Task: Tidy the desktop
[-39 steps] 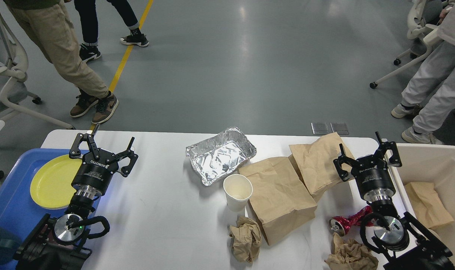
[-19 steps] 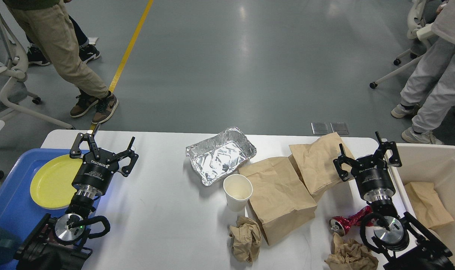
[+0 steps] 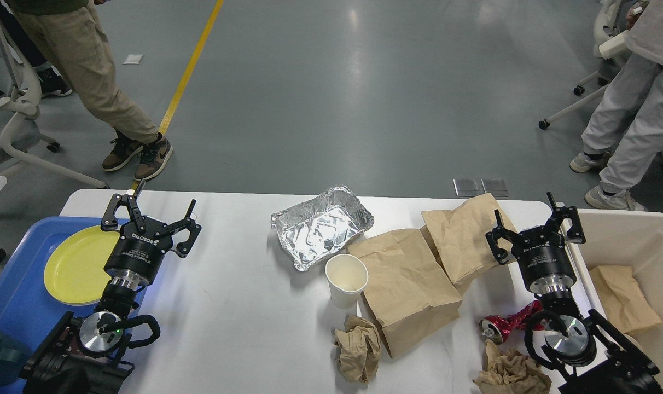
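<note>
Head view: the desktop (image 3: pixel 238 306) fills the lower half, its far edge toward the grey floor. The left gripper (image 3: pixel 152 214) hangs over the desktop's left part with fingers spread, holding nothing, beside a yellow plate (image 3: pixel 74 268) on a blue tray (image 3: pixel 14 306). The right gripper (image 3: pixel 535 221) hangs near the right edge, fingers also spread and empty, next to a beige bin (image 3: pixel 638 235) that holds a brown bag (image 3: pixel 621 298). Mid-desktop lie a foil tray (image 3: pixel 320 225), a paper cup (image 3: pixel 346 280), two flat paper bags (image 3: pixel 405 287) (image 3: pixel 463 238), the farther one partly under the nearer, two crumpled paper wads (image 3: pixel 359 348) (image 3: pixel 509 372) and a crushed red can (image 3: pixel 504 323).
</note>
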Robot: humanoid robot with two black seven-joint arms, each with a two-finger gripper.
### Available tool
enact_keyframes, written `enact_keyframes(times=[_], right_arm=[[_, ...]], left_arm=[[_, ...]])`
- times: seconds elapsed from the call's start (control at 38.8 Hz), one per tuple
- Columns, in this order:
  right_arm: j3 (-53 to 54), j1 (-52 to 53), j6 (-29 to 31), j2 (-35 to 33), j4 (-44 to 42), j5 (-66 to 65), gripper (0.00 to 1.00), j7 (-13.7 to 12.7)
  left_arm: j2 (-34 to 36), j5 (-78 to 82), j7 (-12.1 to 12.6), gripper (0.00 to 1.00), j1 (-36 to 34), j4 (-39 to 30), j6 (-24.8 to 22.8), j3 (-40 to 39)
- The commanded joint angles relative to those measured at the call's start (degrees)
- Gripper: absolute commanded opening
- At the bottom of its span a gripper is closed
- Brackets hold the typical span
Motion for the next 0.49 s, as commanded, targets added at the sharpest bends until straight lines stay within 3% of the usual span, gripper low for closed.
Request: enact_keyframes(times=[0.0,0.46], right_arm=[[0.0,0.0,0.0,0.0,0.0,0.0,1.0,0.0],[0.0,0.0,0.0,0.0,0.0,0.0,1.0,0.0]], left_arm=[[0.0,0.0,0.0,0.96,0.0,0.0,0.0,0.0],[0.0,0.0,0.0,0.96,0.0,0.0,0.0,0.0]])
